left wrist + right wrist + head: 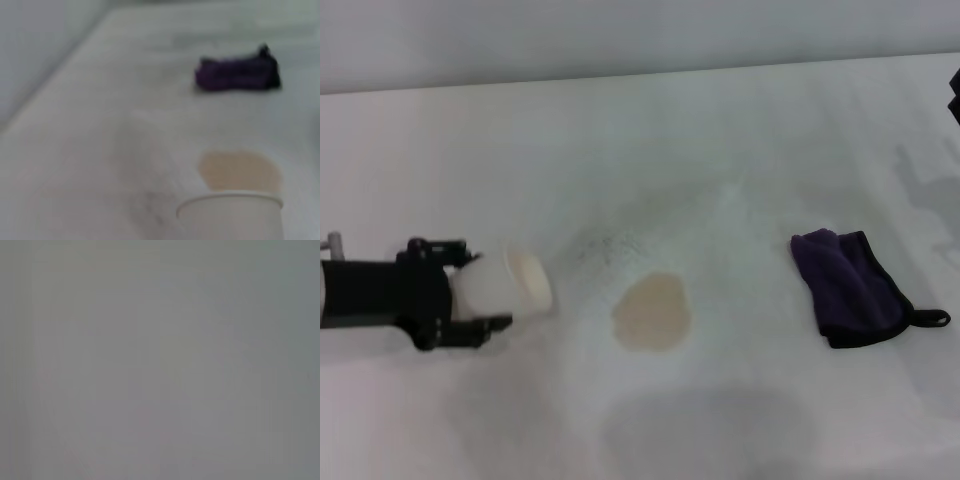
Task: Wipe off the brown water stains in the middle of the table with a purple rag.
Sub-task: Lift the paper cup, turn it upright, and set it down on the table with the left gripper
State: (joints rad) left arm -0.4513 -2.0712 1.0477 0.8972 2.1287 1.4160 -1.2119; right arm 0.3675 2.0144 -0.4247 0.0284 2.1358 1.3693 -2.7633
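A white paper cup (510, 285) is gripped sideways by the left pincer (470, 290) near the worktop's (740, 120) left edge, mouth toward the brown water stains (651, 312) at mid-worktop; leftover liquid could be spilled. The purple rag (855, 290) lies toward the right edge, long axis far-to-near, loop rightward. The right pincer's state cannot be told.

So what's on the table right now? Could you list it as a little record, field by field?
stain: brown water stains, one tan patch mid-table, not wiped
rag: purple rag, folded, lying right of the stain, untouched
cup: white paper cup, tipped toward the stain
left pincer: shut on the paper cup, left of the stain
right pincer: not in view
surface: white table
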